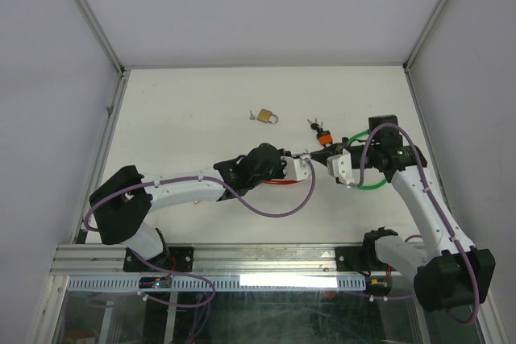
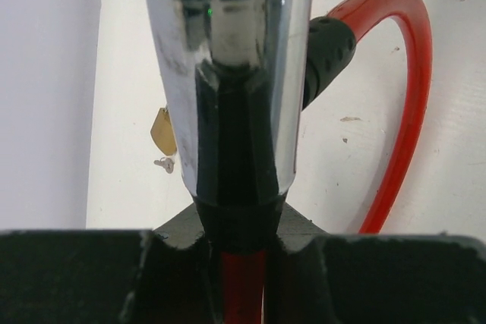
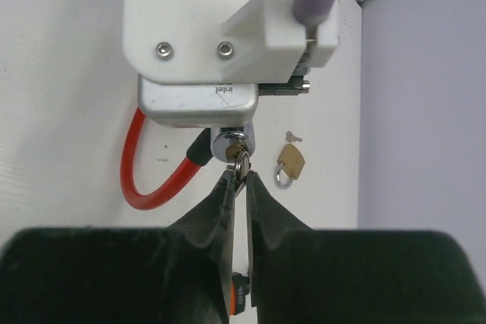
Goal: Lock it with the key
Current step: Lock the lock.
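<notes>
A chrome lock barrel [image 2: 228, 73] with a red cable loop [image 2: 406, 111] fills the left wrist view. My left gripper [image 2: 241, 263] is shut on the lock at its black collar, where the red cable leaves it. From above, the lock [image 1: 298, 155] sits between the two grippers at mid-table. In the right wrist view the lock's keyhole end [image 3: 234, 144] faces me with the key [image 3: 241, 165] in it. My right gripper [image 3: 238, 176] is pinched on the key's head with only a thin gap between the fingers. An orange padlock lies on the table below them.
A small brass padlock [image 1: 265, 116] with its own tiny key lies on the table further back. An orange padlock with its keys lies behind the right gripper. A green cable [image 1: 367, 187] loops beside the right arm. Frame walls bound the table.
</notes>
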Motion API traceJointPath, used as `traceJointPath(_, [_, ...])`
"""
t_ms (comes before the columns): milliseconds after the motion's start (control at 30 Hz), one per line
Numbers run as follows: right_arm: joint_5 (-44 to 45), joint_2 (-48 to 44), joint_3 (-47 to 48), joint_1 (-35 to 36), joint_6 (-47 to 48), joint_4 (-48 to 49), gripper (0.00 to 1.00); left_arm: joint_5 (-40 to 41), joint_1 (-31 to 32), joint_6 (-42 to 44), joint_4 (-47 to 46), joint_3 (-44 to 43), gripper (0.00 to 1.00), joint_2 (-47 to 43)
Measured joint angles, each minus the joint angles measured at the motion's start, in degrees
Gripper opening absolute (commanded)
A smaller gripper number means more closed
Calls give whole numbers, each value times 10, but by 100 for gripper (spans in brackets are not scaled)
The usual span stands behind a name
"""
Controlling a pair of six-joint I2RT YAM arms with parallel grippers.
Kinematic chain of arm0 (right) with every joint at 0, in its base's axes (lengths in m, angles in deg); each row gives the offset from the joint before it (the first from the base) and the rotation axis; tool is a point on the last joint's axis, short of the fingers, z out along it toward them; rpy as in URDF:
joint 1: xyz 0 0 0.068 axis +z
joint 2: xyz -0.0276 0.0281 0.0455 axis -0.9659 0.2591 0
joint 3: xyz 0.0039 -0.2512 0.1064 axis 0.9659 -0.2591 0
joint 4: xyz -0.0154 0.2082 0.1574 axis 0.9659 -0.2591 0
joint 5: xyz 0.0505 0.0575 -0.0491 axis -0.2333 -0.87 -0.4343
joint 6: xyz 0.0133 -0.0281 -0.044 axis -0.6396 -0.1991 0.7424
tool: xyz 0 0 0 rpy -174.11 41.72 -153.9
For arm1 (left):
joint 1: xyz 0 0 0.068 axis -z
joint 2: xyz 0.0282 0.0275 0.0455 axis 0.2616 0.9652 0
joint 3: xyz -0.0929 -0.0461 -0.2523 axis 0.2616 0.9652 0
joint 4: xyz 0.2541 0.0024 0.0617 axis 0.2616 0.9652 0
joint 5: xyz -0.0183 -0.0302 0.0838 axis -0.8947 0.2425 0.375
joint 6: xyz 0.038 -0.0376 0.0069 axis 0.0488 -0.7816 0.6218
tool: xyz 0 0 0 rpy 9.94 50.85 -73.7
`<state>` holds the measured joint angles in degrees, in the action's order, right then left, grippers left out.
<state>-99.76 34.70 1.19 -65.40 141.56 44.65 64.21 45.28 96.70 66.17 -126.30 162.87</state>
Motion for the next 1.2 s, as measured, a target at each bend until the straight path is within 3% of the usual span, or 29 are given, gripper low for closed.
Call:
traceJointPath(200, [21,0,0,0,89,-16,34,0,0,-2,1,-1,0,0])
traceJointPath(367, [30,0,12,-13,93,-53,46,1,-1,-4,1,-2,0,0])
traceJointPath(500, [30,-6,49,-28,53,-86,55,1,-1,-5,1,-2,0,0])
traceJointPath(600, [30,-20,76,-32,-43,-93,62,1,-1,-5,1,-2,0,0])
traceJointPath(767, [11,-40,85,-33,-181,-98,65,1,-1,-5,1,-2,0,0])
traceJointPath(1200, [14,-21,38,-29,-211,-14,60,0,-1,-8,17,-10,0,0])
